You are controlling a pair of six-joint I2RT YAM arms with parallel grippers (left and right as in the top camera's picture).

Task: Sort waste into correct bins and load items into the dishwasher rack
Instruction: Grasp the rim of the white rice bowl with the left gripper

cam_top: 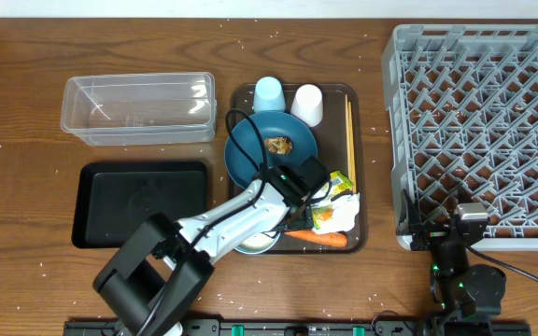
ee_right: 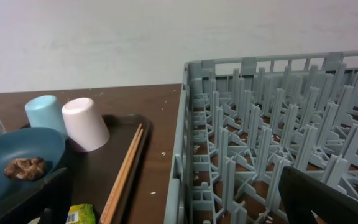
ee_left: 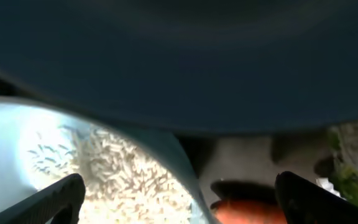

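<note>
My left gripper [cam_top: 286, 222] [ee_left: 188, 202] hangs open low over the brown tray, its fingers straddling the rim of the light-blue bowl [ee_left: 5, 143] holding rice [ee_left: 123, 180] and the end of the carrot [cam_top: 316, 238] [ee_left: 247, 211]. The dark-blue plate [cam_top: 255, 159] [ee_left: 179, 62] with a brown food lump [cam_top: 278, 145] [ee_right: 25, 168] looms just beyond. The wrapper [cam_top: 336, 201] lies right of the gripper. A light-blue cup [cam_top: 269, 93], a white cup [cam_top: 307, 105] and chopsticks [cam_top: 348, 131] sit on the tray. My right gripper [cam_top: 460, 224] [ee_right: 185, 205] is open and empty at the near-left corner of the rack [cam_top: 484, 131].
The clear tub [cam_top: 138, 107] and the black tray [cam_top: 138, 201] lie left of the brown serving tray [cam_top: 358, 233]. Loose rice grains dot the wooden table and the rack's floor. My left arm covers most of the bowl from above.
</note>
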